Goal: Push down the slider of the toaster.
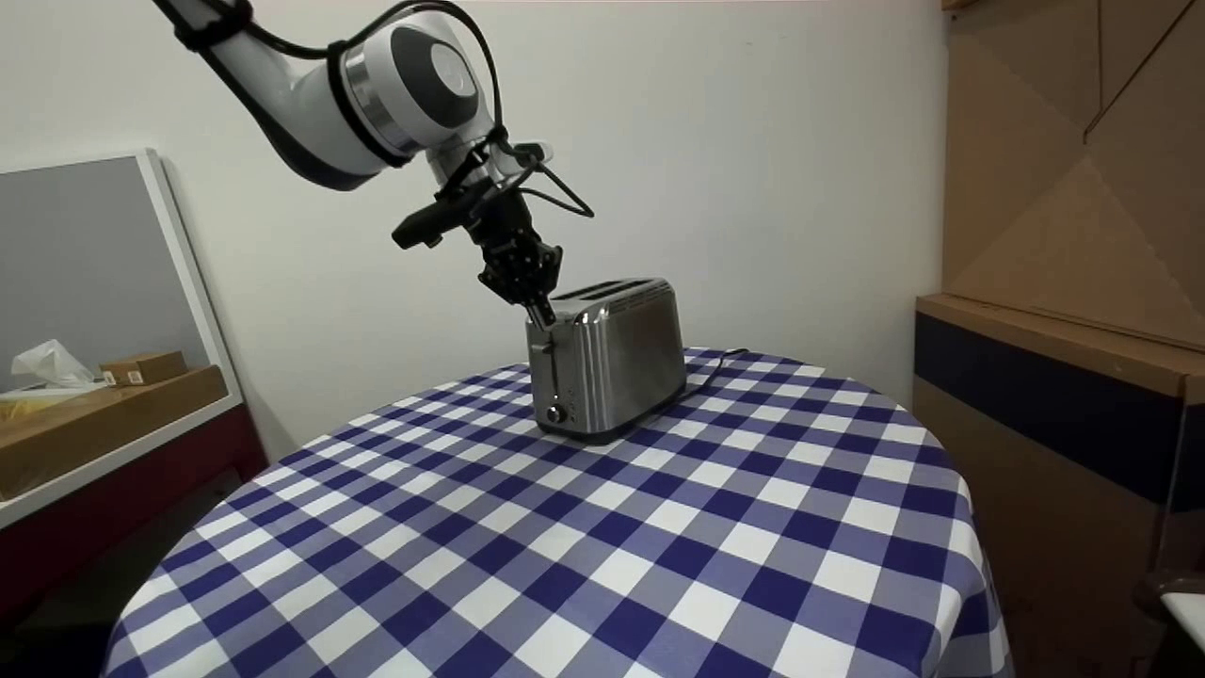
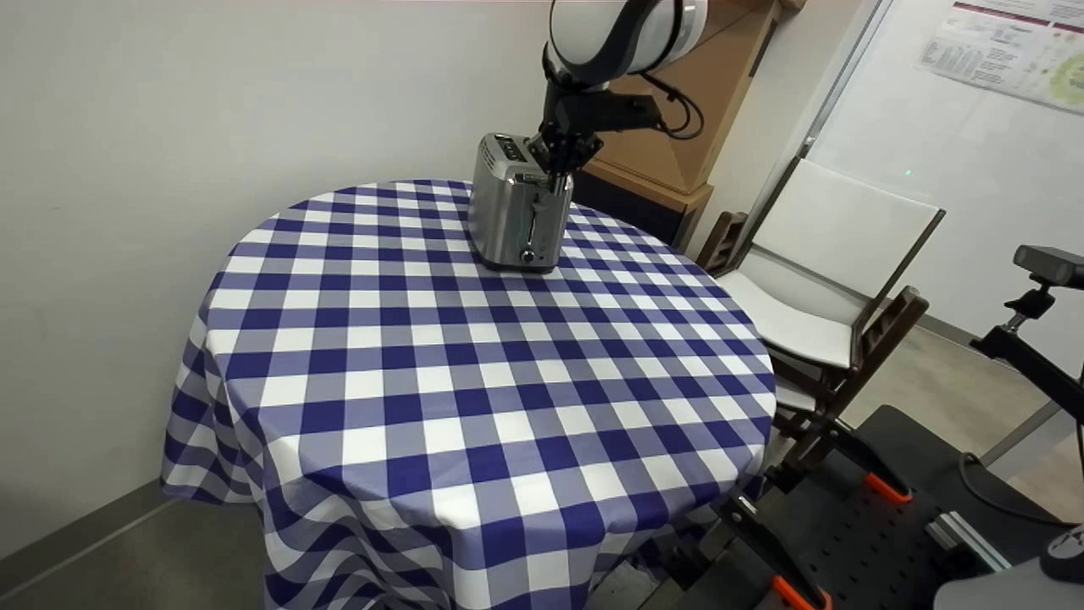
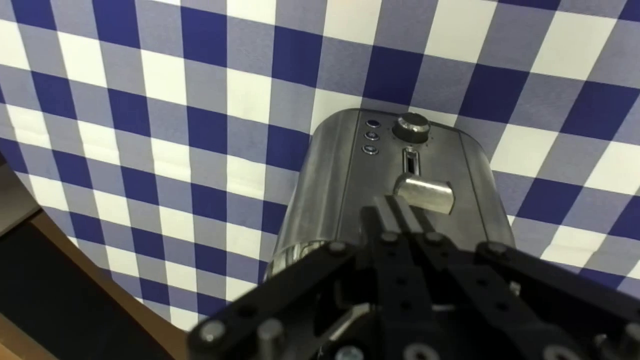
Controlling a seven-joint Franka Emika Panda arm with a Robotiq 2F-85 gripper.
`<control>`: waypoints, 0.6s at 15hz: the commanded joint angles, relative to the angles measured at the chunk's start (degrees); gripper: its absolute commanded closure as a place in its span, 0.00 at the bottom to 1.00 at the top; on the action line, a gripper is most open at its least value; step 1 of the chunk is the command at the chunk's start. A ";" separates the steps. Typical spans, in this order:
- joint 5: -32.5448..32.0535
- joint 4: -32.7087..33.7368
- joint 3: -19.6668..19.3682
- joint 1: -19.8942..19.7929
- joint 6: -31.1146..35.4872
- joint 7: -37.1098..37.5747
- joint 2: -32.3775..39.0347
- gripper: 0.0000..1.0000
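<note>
Slider (image 3: 427,194) is what you push, and it sits high up on the narrow end of the toaster (image 1: 631,363), near the top of its groove (image 3: 411,162), so it looks not yet pushed down. Your hand (image 3: 392,200) hangs just over that end of the toaster, clenched, its two fingers (image 3: 385,212) pressed together with nothing between them. That is a good shape for pushing. You cannot tell from these views if the fingers touch the slider.

To do this well, look where the fingers line up. They seem to be at the edge of the slider that is nearer the toaster's three buttons (image 3: 371,135), not at its middle. If you push there, they may slip off. Shift a tiny bit away from the buttons first. Then go straight down along the end of the toaster, slow and steady. Don't lean into the toaster, or it may slide. Stop when the slider is low, before you bump the round knob (image 3: 412,128) near the bottom of that end.

Now count. You have one toaster, and on its narrow end one slider, one groove, one knob and three buttons. You have one hand with two fingers. One thin cord (image 1: 734,352) lies beside the toaster. Under the toaster is one table (image 2: 491,390), with one checked cloth (image 1: 565,546) on it.
</note>
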 commanded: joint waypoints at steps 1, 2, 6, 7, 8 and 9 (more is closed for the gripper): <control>0.78 4.73 -1.67 1.54 -1.43 0.46 5.23 1.00; 0.76 5.41 -1.79 1.67 -1.22 0.39 6.66 1.00; 1.05 8.15 -1.94 2.06 -1.53 -0.15 10.95 1.00; 1.12 8.76 -2.01 2.15 -1.73 -0.24 11.77 1.00; 1.13 9.46 -2.11 2.20 -1.92 -0.31 12.77 1.00; 1.18 10.17 -2.16 2.18 -2.17 -0.46 13.63 1.00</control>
